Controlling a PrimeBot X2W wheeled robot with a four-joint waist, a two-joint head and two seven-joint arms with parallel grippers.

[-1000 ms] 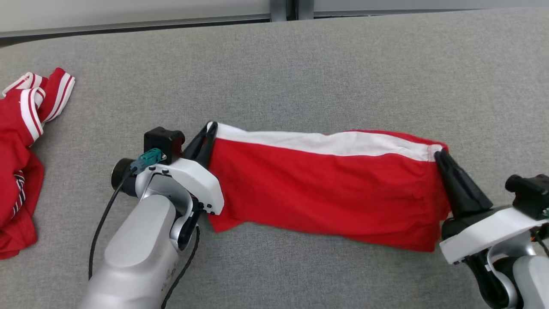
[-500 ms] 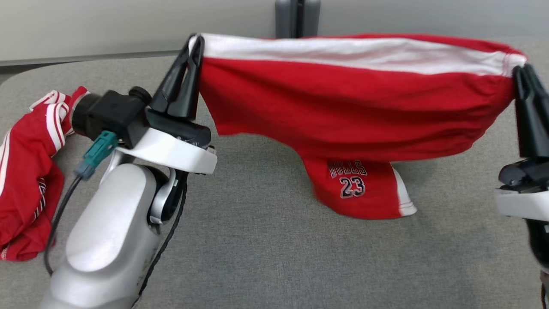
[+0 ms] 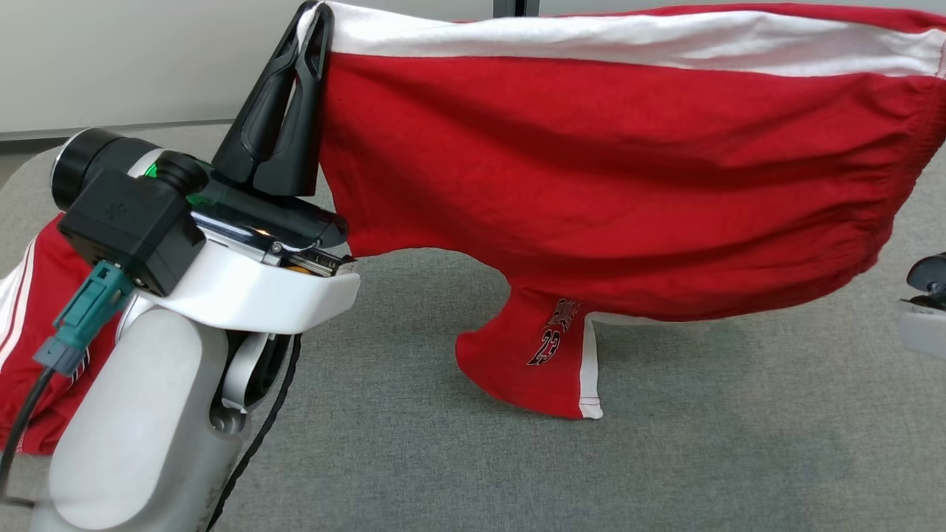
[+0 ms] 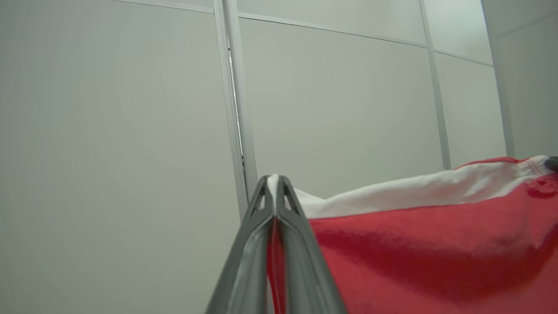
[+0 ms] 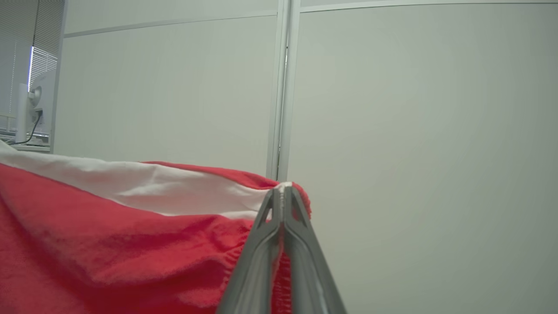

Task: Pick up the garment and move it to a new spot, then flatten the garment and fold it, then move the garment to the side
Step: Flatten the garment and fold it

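Holding the garment [image 3: 591, 170] up in the air over the middle of the worktop [image 3: 443, 473], I have my left end effector [image 3: 314, 15] clamped on one of its top corners. The two dark fingers are pressed together, with the end of the white band [image 3: 591, 37] pinched between their tips. My right end effector [image 5: 283, 189] is clamped on the opposite top corner, fingers together, with red and white cloth bunched at their tips.

Between the two grips the garment is stretched wide. The white band runs along its top edge and the red cloth sags below in soft folds. One leg hangs lowest, above the middle of the worktop, and carries a printed 23 [image 3: 550, 343] and a white side stripe [image 3: 587, 362]. I cannot tell whether its hem touches the worktop or hangs just above it.

A second red garment [image 3: 29, 318] with white stripes lies crumpled at the left edge of the worktop, partly hidden behind my left forearm [image 3: 140, 428]. A pale panelled wall [image 4: 109, 131] stands beyond the far edge.
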